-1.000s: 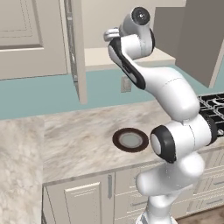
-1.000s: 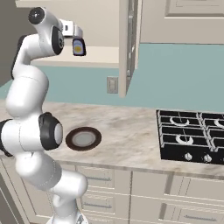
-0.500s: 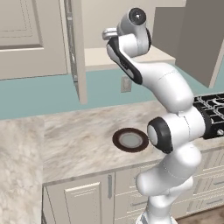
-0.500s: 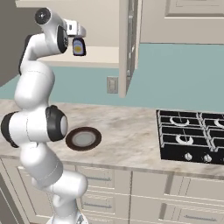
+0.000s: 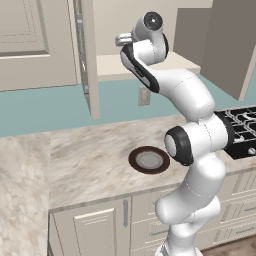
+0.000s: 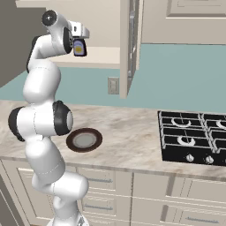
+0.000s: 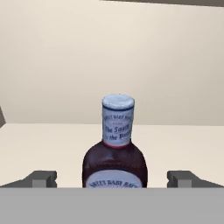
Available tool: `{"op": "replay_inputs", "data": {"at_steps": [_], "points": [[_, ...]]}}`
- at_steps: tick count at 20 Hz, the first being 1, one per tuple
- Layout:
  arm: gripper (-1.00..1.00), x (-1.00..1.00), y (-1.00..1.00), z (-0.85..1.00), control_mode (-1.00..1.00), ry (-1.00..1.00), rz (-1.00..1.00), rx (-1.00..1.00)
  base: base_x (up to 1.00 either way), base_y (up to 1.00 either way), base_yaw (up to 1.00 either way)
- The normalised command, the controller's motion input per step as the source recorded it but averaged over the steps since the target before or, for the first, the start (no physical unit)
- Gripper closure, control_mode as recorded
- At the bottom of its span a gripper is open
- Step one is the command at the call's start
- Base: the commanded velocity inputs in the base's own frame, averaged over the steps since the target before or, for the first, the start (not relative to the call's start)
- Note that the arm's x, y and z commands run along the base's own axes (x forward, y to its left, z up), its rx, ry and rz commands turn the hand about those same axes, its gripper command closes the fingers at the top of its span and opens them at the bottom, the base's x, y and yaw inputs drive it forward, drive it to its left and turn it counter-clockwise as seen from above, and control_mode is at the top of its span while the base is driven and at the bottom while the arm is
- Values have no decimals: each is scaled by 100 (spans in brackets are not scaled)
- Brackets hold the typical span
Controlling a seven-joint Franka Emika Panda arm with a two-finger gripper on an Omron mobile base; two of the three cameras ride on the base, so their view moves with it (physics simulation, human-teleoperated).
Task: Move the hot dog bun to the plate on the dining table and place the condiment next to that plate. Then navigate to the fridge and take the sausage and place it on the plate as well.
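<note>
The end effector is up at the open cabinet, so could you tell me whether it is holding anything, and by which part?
Nothing is held: the end effector is open, its fingertips apart on either side of the bottle on the shelf.

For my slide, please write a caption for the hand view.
Open tool lined up on an upright sauce bottle on a cupboard shelf.

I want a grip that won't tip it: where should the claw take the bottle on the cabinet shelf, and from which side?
Probably the wide lower body of the bottle, coming in level from the open front of the shelf. It stands upright, centred between the open claw fingers; the neck is narrower.
</note>
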Motion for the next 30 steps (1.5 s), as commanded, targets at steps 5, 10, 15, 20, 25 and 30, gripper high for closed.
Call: {"op": "replay_inputs", "data": {"at_steps": [5,10,15,20,25,30], "points": [[-100,21,0,-1,-100,0,0,0,0,0,0],[-100,19,1,-6,-100,0,0,0,0,0,0],[-100,17,1,-9,-100,0,0,0,0,0,0],[-100,20,0,0,-100,0,0,0,0,0,0],[-100,18,0,0,-100,0,0,0,0,0,0],[-100,0,0,-14,-100,0,0,0,0,0,0]]}}
